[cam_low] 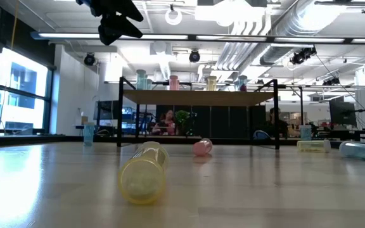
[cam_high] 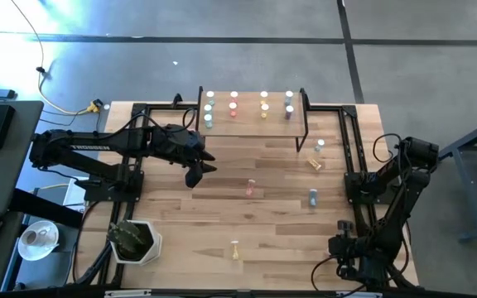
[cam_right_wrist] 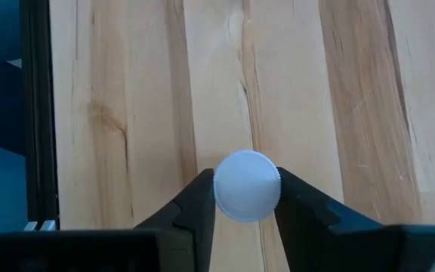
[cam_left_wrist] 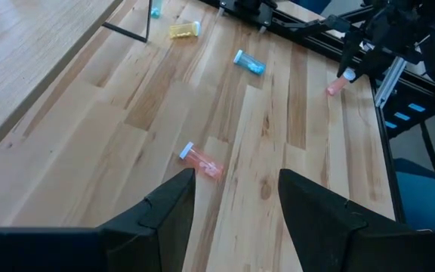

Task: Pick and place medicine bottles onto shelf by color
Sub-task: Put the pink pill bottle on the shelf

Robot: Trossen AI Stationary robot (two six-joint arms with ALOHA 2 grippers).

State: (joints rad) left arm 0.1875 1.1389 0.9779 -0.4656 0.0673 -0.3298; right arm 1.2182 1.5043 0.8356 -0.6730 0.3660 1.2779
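The shelf [cam_high: 255,106] stands at the table's far edge with several bottles upright on it, sorted by colour. Loose bottles lie on their sides on the table: a pink one [cam_high: 251,188] [cam_left_wrist: 200,160], a blue one [cam_high: 313,197] [cam_left_wrist: 249,62], a yellow one [cam_high: 313,164] [cam_left_wrist: 183,30] and a yellow one near the front edge [cam_high: 235,248] [cam_low: 144,172]. My left gripper [cam_high: 197,172] [cam_left_wrist: 236,200] is open and empty, high above the table, left of the pink bottle. My right gripper [cam_high: 344,228] [cam_right_wrist: 246,200] is shut on a pink bottle [cam_left_wrist: 337,85] at the near right. My right gripper pinches the pink bottle between its two fingers at the white cap [cam_right_wrist: 246,185], one finger on each side of the cap. The fingers point down from above. The cap faces up toward the wrist, and the pink body [cam_left_wrist: 335,88] sticks out below the fingertips.
A small teal bottle [cam_high: 319,146] stands by the shelf's right leg. Black arm frames [cam_high: 354,157] run along the table's left and right sides. A white planter [cam_high: 132,240] sits at the near left corner. People [cam_low: 166,121] sit in the room beyond the shelf.
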